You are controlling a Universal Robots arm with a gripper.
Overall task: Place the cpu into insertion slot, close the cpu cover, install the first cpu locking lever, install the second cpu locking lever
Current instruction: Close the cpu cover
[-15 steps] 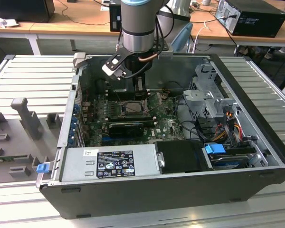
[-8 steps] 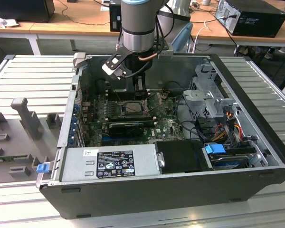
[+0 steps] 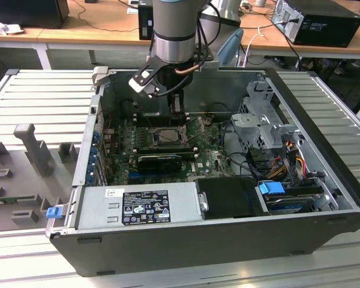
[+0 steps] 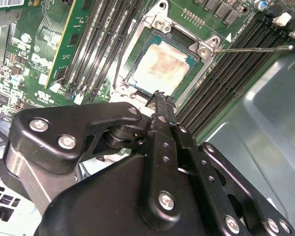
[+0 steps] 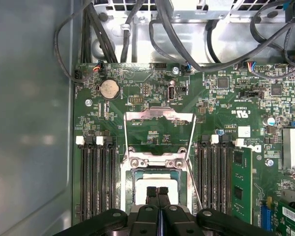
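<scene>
**Seated and bare**

We see the fingers [image 5: 152, 196] pressed tight together with nothing between them, tips just over one edge of the cpu [image 4: 160, 66]. The cpu lies flat in the insertion slot [image 5: 136, 189], and the cpu cover [image 5: 160, 115] is swung back off it.

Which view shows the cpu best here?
The second wrist view: the cpu lies in the insertion slot, its pale top almost whole. In the first wrist view the hand covers part of it; the exterior view shows it small and far off.
</scene>
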